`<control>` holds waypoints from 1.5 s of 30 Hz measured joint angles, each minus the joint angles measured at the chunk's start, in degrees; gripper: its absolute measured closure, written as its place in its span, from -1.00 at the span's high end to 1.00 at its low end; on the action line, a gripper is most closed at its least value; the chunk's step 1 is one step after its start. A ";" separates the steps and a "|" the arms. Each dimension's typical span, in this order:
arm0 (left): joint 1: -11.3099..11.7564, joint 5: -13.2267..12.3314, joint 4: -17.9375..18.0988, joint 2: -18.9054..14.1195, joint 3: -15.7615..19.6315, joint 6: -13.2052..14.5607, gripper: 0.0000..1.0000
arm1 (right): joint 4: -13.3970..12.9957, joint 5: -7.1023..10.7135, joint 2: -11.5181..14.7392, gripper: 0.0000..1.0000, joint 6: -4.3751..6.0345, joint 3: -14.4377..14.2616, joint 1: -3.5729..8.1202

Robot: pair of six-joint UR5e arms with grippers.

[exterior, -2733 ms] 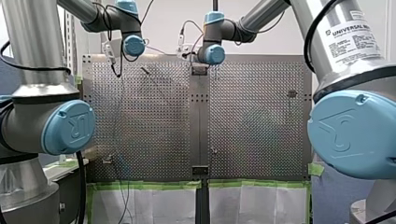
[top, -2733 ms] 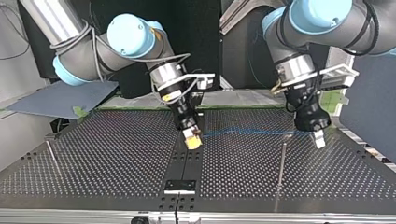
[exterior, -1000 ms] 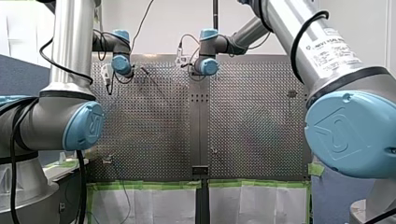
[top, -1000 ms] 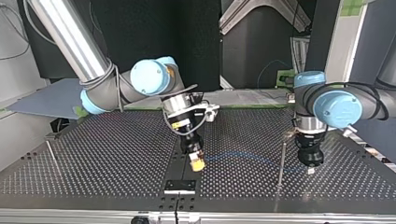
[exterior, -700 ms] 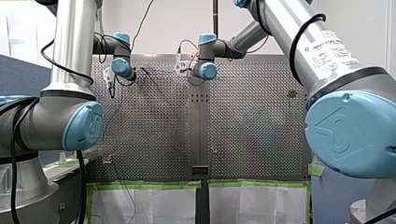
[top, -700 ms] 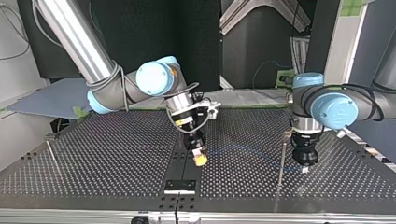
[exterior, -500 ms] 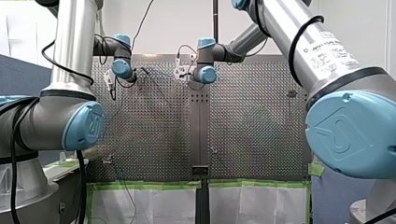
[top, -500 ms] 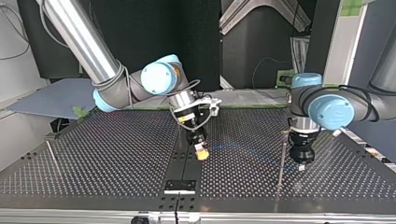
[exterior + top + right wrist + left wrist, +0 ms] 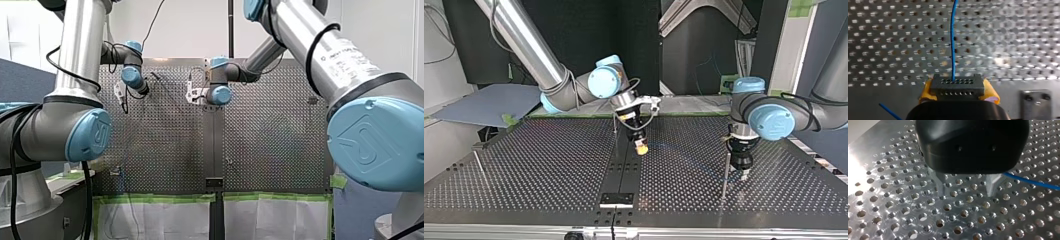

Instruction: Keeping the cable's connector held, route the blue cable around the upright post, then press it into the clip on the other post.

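Note:
In the right wrist view my right gripper (image 9: 959, 92) is shut with its yellow pads on the black connector (image 9: 958, 83). The blue cable (image 9: 953, 37) runs straight ahead from the connector over the perforated plate. In the top view that gripper (image 9: 640, 147) hangs near the table's middle. My left gripper (image 9: 744, 173) stands low beside the thin upright post (image 9: 725, 175). In the left wrist view its metal fingers (image 9: 939, 186) are open with only bare plate between them (image 9: 965, 192). The blue cable (image 9: 1030, 181) lies just outside one finger.
A second thin post (image 9: 479, 167) stands at the top view's left, and a thin rod (image 9: 616, 132) rises beside my right gripper. A black bracket (image 9: 616, 199) sits on the centre strip near the front edge. A metal plate (image 9: 1036, 102) lies beside the right gripper.
My left gripper has opened and let go of the blue cable. In the top view both grippers have drawn back towards the arms' side; the left has closed in on the post.

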State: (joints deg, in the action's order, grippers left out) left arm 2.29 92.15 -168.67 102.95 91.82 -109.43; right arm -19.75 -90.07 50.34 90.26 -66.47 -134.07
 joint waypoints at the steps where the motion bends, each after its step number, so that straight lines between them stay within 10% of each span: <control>1: 0.01 0.01 -0.07 0.17 0.00 -0.05 0.93 | 0.05 -0.22 -0.37 -1.00 -0.07 -0.08 -0.08; 28: -0.36 0.35 0.53 3.87 0.00 -0.20 0.98 | -6.77 -3.80 -2.82 -1.00 0.11 -11.25 -0.36; 45: -0.61 0.42 0.76 3.87 0.00 -0.65 0.98 | -9.73 -5.98 -9.95 -1.00 0.99 -13.18 -0.08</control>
State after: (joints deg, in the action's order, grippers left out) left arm 1.68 92.57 -167.91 106.81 91.82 -110.08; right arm -29.48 -96.06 40.38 91.24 -79.65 -134.14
